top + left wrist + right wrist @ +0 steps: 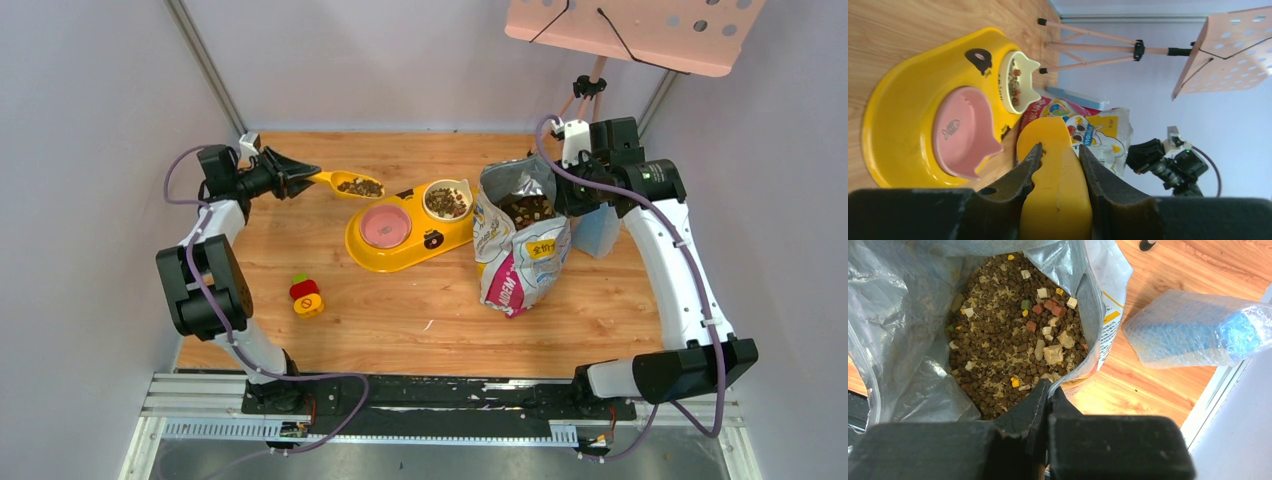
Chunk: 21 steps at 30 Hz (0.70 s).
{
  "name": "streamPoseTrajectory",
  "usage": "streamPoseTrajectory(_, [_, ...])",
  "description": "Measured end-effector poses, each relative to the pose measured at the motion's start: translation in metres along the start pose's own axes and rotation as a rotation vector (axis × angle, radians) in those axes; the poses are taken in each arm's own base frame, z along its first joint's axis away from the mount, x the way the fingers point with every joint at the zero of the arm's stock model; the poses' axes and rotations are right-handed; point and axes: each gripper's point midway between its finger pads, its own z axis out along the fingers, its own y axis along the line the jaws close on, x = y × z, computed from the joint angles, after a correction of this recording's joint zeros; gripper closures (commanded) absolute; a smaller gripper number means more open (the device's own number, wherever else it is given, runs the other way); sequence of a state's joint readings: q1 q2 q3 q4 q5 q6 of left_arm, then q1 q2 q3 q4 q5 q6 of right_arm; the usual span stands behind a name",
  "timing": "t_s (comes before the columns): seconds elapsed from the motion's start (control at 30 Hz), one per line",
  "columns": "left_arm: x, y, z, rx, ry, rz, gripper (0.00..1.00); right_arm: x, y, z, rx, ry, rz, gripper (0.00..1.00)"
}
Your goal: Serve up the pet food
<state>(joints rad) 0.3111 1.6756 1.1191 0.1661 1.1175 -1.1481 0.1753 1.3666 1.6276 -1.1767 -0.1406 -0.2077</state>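
Observation:
My left gripper is shut on the handle of a yellow scoop, held level above the wood floor left of the feeder. The scoop's bowl carries a heap of pet food. A yellow feeder holds an empty pink bowl and a white bowl with some kibble in it. The open foil bag stands to the right, with pet food showing inside. My right gripper is shut on the bag's rim at its right side.
A small red, yellow and green toy sits on the floor ahead of the left arm. A blue bubble-wrapped packet stands just right of the bag. A tripod with a pink perforated board rises at the back right. Walls close in on both sides.

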Motion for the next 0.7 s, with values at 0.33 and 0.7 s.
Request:
streamPoseTrajectory(0.33, [-0.006,0.039,0.008,-0.128,0.030,0.077,1.00,0.001,0.000,-0.003,0.002,-0.007,-0.001,1.00])
streamPoseTrajectory(0.7, [0.006,0.060,0.037,-0.302,0.101,0.297,1.00,0.002,0.001,-0.004,0.003,-0.011,-0.002,1.00])
